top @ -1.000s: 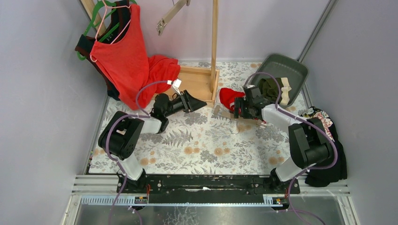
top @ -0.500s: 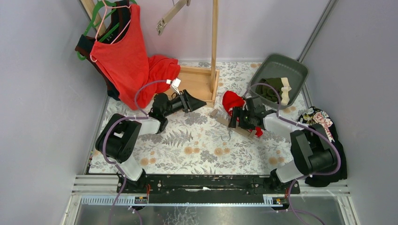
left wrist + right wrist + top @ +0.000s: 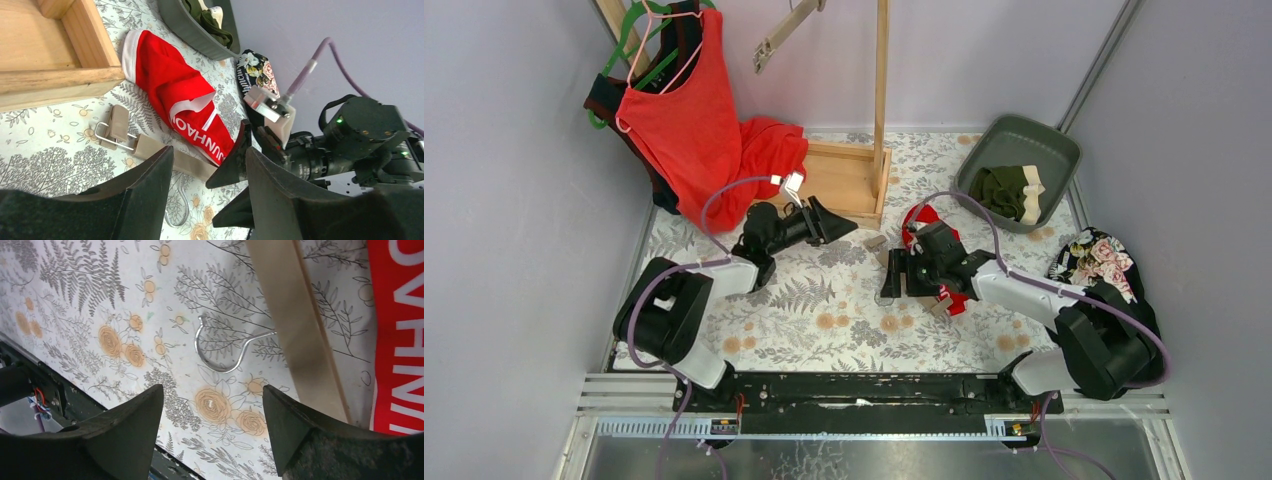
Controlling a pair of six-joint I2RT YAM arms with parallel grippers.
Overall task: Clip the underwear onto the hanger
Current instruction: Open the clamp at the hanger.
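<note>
Over the hook of the hanger, my right gripper hangs wide and empty; my left gripper is half-open, holding nothing. The red briefs, limp and light, lie beside the bar; the lettered waistband probably grips best.

Red tank top hung back left. Wooden stand mid-back. Grey bin back right. Black floral cloth at right edge of floral-print tabletop.
</note>
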